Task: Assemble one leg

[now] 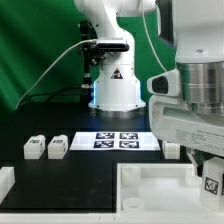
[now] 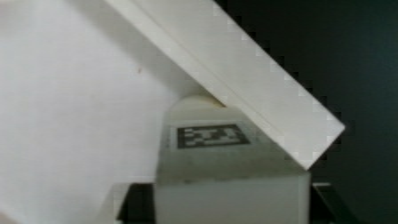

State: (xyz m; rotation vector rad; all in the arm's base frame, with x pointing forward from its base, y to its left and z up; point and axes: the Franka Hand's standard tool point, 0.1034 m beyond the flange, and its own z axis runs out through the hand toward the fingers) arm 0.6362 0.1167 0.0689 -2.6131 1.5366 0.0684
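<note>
Gripper (image 1: 208, 172) sits low at the exterior view's right, over the near right corner of the big white square tray (image 1: 150, 185). It has a leg (image 1: 211, 183) clamped between its fingers, tag facing out in the exterior view. In the wrist view the same leg (image 2: 217, 150) fills the lower centre, tag legible, with the dark fingers (image 2: 135, 200) pressed to either side of it; the jaws are closed down to the width of the block. The top of the leg meets the raised rim of the tray (image 2: 249, 75), which runs diagonally across the wrist view; cannot tell whether the leg is already seated in a socket or only resting against the rim. Two spare legs (image 1: 33, 148) and (image 1: 57, 148) lie side by side at the exterior view's left, well apart from the gripper, with the marker board (image 1: 117, 140) between them and the arm's base. A further small white block (image 1: 171, 150) shows just beside the gripper housing. Judgement: step in hand is mating the leg to the tray's corner. To do it well, square the leg to the corner socket before pushing, keep the grip firm so the block does not pivot between the fingers, press straight along the leg's axis, and hold the tray from sliding. Risk: a tilted entry jams on the rim.
</note>
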